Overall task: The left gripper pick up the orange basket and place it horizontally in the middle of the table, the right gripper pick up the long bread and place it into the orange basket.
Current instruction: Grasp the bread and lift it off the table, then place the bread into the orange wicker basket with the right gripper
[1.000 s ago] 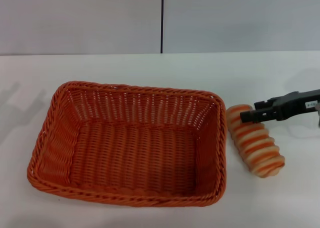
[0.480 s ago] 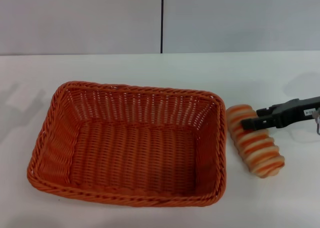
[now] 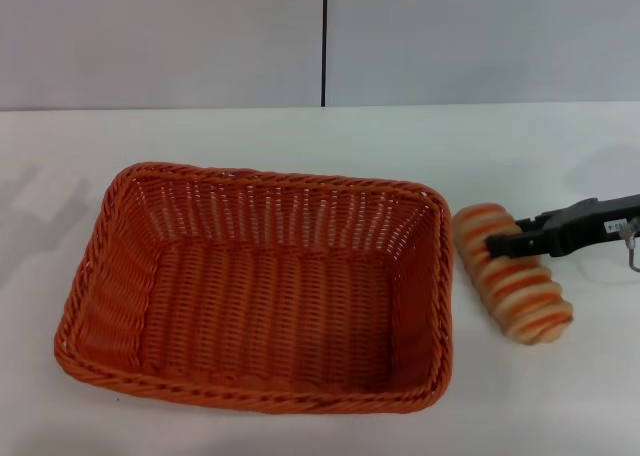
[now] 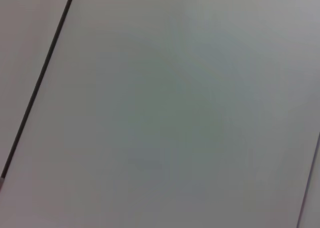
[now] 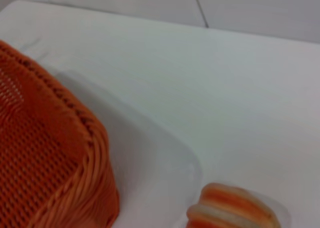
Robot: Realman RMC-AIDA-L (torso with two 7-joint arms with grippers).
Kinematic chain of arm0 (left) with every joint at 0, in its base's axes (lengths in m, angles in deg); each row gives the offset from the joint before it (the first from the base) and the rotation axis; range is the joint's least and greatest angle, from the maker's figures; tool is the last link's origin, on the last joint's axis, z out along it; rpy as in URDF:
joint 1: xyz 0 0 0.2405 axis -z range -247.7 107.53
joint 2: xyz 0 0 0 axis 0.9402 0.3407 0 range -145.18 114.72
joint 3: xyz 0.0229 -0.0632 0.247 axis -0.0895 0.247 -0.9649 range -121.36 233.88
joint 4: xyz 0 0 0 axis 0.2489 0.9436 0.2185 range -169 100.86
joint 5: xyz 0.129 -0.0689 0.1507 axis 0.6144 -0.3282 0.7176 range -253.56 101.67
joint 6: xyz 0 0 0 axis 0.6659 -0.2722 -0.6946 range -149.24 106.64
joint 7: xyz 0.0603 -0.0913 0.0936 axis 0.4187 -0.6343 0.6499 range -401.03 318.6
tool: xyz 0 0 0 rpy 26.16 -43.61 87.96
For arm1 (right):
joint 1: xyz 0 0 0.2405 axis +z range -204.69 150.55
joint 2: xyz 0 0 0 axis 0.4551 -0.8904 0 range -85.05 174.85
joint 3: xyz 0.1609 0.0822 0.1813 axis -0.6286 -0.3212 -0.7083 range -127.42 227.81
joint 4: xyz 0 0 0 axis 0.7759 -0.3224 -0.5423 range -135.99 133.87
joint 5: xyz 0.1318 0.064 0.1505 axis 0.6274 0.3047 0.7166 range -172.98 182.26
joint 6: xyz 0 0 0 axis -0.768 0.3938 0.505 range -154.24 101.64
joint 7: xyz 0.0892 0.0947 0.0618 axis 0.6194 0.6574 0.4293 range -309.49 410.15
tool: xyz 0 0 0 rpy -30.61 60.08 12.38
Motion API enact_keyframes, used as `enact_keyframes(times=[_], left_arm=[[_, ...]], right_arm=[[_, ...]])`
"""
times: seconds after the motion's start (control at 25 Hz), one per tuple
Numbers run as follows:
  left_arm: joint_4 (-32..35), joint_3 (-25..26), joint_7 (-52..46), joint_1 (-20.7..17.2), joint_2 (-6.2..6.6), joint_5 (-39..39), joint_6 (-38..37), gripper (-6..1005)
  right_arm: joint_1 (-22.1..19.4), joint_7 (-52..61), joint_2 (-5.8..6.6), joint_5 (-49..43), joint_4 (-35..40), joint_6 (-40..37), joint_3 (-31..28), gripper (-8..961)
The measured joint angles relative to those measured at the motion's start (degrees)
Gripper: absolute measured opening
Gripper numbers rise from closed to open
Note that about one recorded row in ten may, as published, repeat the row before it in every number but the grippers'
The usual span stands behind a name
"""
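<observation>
Here the orange basket [image 3: 255, 288] already lies lengthwise across the middle of the table [image 3: 300, 131], empty, so the first half of the task looks done and the bread step is in hand. The left tool is nowhere in the head view, and its wrist camera shows only a blank grey wall panel, so that arm seems parked out of the way.

The long bread [image 3: 511, 273] lies on the table just beside the basket's right-hand end wall, apart from it by a narrow strip of white, running at a slant towards the near edge. The right tool [image 3: 500, 244] reaches in from the right, its black tip low over the upper part of the loaf. From the head view its fingers appear narrowed at the bread, but whether they truly grip it or merely rest against it I cannot tell; the right wrist view shows only one end of the loaf and the basket's outer corner, not the fingers.

The loaf does not look lifted. My judgement is that the next move calls for a firm hold across the loaf's width, a lift high enough to clear the braided rim, then a short carry leftwards over the basket floor before release.
</observation>
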Motion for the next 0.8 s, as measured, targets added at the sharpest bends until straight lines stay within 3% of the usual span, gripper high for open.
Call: enact_keyframes(times=[0.04, 0.24, 0.52, 0.8], left_arm=[[-0.4, 0.1, 0.0, 0.0, 0.04, 0.0, 0.1, 832], [-1.1, 0.1, 0.4, 0.1, 0.12, -0.1, 0.5, 832], [-1.2, 0.1, 0.6, 0.0, 0.08, -0.2, 0.5, 832], [-1.3, 0.1, 0.6, -0.2, 0.04, -0.3, 0.3, 832]], right_arm=[[-0.2, 0.0, -0.01, 0.5, 0.3, 0.1, -0.4, 579], [-2.0, -1.4, 0.11, 7.0, 1.8, -1.1, -0.4, 524], [-3.7, -1.6, 0.45, 11.0, 3.7, -3.1, -0.4, 496], [-7.6, 4.3, -0.77, 11.3, 17.9, -6.2, -0.6, 457]])
